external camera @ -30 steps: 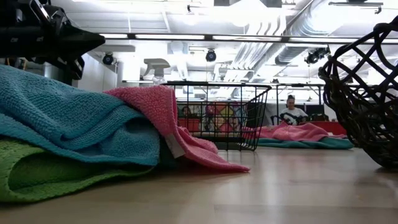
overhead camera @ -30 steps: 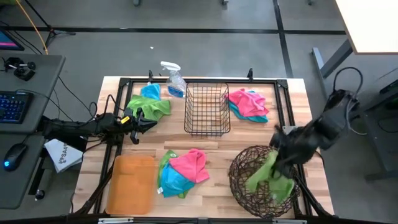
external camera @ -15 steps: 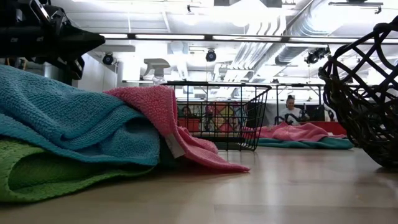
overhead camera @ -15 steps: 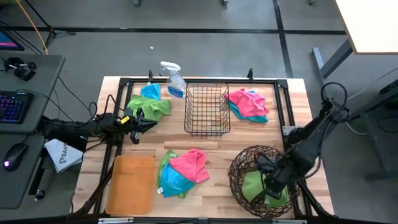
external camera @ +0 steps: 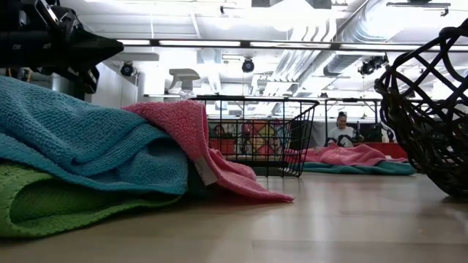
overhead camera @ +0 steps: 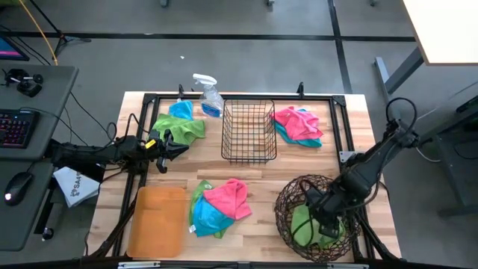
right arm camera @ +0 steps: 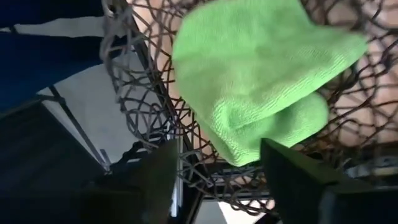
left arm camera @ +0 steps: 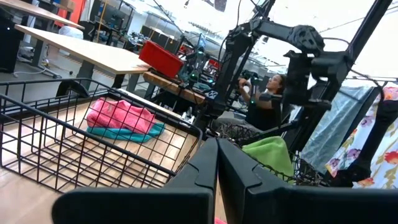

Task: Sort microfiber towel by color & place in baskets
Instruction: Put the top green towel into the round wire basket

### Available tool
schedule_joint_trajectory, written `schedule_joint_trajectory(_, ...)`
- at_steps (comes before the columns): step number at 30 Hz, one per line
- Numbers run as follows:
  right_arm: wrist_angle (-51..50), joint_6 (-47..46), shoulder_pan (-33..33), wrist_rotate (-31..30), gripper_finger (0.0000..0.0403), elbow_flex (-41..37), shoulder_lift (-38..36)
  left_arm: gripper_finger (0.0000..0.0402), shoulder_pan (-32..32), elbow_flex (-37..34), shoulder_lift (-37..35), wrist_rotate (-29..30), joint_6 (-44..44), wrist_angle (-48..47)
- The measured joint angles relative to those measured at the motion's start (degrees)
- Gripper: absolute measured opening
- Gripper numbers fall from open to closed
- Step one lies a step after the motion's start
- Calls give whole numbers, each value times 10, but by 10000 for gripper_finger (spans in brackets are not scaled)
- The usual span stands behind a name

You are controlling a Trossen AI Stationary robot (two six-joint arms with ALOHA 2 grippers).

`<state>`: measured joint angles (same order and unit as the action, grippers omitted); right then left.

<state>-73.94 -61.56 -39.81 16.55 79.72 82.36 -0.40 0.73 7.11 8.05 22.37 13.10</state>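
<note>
The wooden plank table (overhead camera: pixel 254 173) is framed by a black metal rail. On it, the round dark-brown woven basket (overhead camera: pixel 287 205) of looping twig-like strands sits at the near right, and a bright green microfiber towel (overhead camera: pixel 300 223) with a fine nubby pile lies crumpled inside it, partly covered from above by the arm. The right gripper (overhead camera: pixel 320 221) hangs over that basket; in the right wrist view its two dark fingers stand wide apart with the green towel (right arm camera: pixel 261 74) lying free beyond them, nothing gripped. The black wire-grid basket (overhead camera: pixel 249 131), rectangular, stands mid-table. The shallow orange tray (overhead camera: pixel 158 221), smooth and rounded at the corners, lies at the near left. Between tray and woven basket is a heap of pink, teal and green cloths (overhead camera: pixel 218 206); a pink-on-teal pile (overhead camera: pixel 298 125) lies right of the wire basket, and a green and teal pair (overhead camera: pixel 179 122) left of it, beside a clear spray bottle (overhead camera: pixel 208 95) with a white trigger. The left gripper (overhead camera: pixel 178 146) hovers high just by that pair, its fingers pressed together, holding nothing.
</note>
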Motion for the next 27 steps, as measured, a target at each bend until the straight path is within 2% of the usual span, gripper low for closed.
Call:
schedule_joint_trajectory(3, -28, 37, 26, -24, 268, 33, -6, 0, 0, 0, 0, 0, 0, 0)
schedule_joint_trajectory(7, -17, 88, 80, -118, 295, 63, -11, 0, 0, 0, 0, 0, 0, 0)
schedule_joint_trajectory(16, 110, 246, 214, -221, 298, 66, -10, 0, 0, 0, 0, 0, 0, 0)
schedule_joint_trajectory(20, 159, 288, 261, -271, 298, 66, -10, 0, 0, 0, 0, 0, 0, 0)
schedule_joint_trajectory(24, 217, 313, 300, -285, 298, 66, -12, 0, 0, 0, 0, 2, 0, 3)
schedule_joint_trajectory(27, 242, 324, 315, -281, 298, 66, -15, 0, 0, 0, 0, 31, 24, 46)
